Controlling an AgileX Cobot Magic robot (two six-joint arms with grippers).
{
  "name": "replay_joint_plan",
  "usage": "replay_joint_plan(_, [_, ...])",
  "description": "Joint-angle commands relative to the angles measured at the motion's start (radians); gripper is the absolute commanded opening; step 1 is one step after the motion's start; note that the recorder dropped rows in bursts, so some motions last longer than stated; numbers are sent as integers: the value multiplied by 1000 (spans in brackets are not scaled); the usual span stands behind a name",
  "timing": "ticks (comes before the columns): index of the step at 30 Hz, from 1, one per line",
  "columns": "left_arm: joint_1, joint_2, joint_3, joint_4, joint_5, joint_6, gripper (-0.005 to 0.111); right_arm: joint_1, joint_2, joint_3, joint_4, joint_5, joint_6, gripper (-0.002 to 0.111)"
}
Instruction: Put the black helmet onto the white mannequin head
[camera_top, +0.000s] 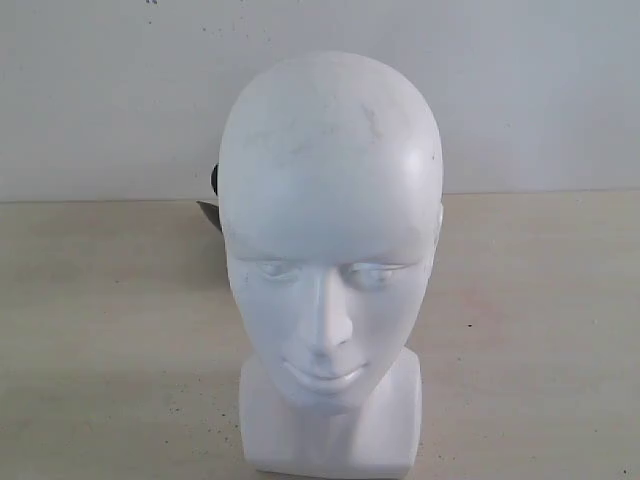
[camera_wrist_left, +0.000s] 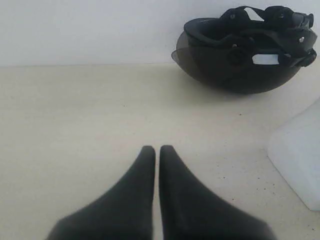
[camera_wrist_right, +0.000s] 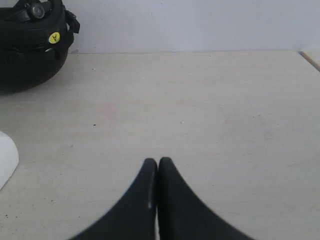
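Note:
The white mannequin head (camera_top: 330, 260) stands upright and fills the middle of the exterior view, facing the camera. Behind it, only a sliver of the black helmet (camera_top: 213, 190) shows at its left. In the left wrist view the black helmet (camera_wrist_left: 245, 52) lies upside down by the wall, visor to one side, lining and straps up. The head's white base (camera_wrist_left: 297, 160) shows at the edge. My left gripper (camera_wrist_left: 157, 148) is shut, empty, well short of the helmet. My right gripper (camera_wrist_right: 158, 160) is shut and empty; the black helmet (camera_wrist_right: 30, 47) and the white mannequin head's base (camera_wrist_right: 6, 160) sit far off to its side.
A pale beige table (camera_top: 540, 330) carries everything, with a white wall (camera_top: 540, 90) close behind. The table's far corner edge (camera_wrist_right: 310, 59) shows in the right wrist view. Neither arm appears in the exterior view.

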Motion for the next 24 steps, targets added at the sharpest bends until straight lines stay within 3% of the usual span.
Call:
replay_joint_plan(1, [1, -3, 4, -7, -1, 1, 4, -4, -1, -1, -6, -7, 0, 0])
replay_joint_plan(9, [1, -3, 4, -7, -1, 1, 4, -4, -1, -1, 0, -108, 0, 0])
replay_joint_plan(11, [1, -3, 4, -7, -1, 1, 4, -4, -1, -1, 10, -198, 9, 0])
replay_joint_plan(15, [1, -3, 4, -7, -1, 1, 4, -4, -1, -1, 14, -542, 9, 0])
replay_joint_plan(21, [1, -3, 4, -7, -1, 1, 4, -4, 118, -231, 20, -291, -70, 0])
replay_joint_plan(24, [1, -3, 4, -7, -1, 1, 4, -4, 240, -308, 18, -263, -70, 0])
